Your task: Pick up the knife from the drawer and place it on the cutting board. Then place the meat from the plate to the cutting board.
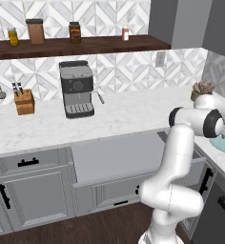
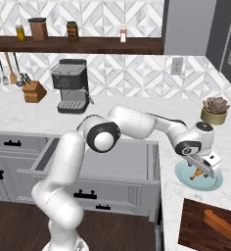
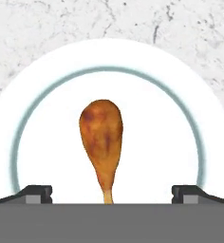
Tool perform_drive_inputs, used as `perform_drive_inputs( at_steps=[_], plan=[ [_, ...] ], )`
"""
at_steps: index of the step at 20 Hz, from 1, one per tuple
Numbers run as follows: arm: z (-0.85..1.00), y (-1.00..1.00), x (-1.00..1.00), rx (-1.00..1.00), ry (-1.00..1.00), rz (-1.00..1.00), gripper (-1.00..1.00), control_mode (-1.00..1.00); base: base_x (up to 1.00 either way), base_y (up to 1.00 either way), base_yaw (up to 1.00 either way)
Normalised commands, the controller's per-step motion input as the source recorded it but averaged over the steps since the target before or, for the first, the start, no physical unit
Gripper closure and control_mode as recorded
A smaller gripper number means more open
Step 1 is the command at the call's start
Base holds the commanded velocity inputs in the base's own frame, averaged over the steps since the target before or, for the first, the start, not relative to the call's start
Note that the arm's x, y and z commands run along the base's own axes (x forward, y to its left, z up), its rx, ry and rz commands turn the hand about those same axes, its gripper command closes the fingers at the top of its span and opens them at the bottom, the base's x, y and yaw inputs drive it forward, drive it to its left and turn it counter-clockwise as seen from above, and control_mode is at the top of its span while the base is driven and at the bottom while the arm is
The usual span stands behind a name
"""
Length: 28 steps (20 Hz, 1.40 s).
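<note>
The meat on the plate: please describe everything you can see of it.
The meat is a small orange-brown drumstick with darker browned patches, its rounded bulb narrowing to a thin pale bone end. It lies flat near the middle of the round plate, touching nothing else. The open gripper hangs above it, its tips apart on either side.

The arm reaches forward and right, wrist bent down, its fingers (image 3: 38, 193) spread wide apart, holding nothing.

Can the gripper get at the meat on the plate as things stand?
Probably yes. The gripper is open right above the plate, its fingertips either side of the meat, which lies alone with nothing over it.
</note>
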Motion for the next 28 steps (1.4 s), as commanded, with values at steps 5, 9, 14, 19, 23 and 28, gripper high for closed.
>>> perform_drive_inputs(
  at_steps=[5, 9, 14, 19, 23, 28],
  plan=[
    [-0.2, -0.03, 0.38, 0.0, 0.01, 0.09, -1.0, -1.0, 0.0, 0.0, 0.0],
    [-0.19, -0.11, 0.32, 0.0, 0.01, 0.11, -1.0, -1.0, 0.0, 0.0, 0.0],
    [-0.25, -0.16, 0.04, 0.0, 0.01, 0.1, -1.0, -1.0, 0.0, 0.0, 0.0],
    [-0.22, -0.02, 0.03, 0.0, 0.0, 0.08, 1.0, -1.0, 0.0, 0.0, 0.0],
    [-0.02, 0.0, 0.0, 0.0, 0.01, 0.03, 1.0, -1.0, 0.0, 0.0, 0.0],
    [0.0, 0.15, 0.0, 0.0, 0.04, 0.04, 1.0, -1.0, 0.0, 0.0, 0.0]
  ],
)
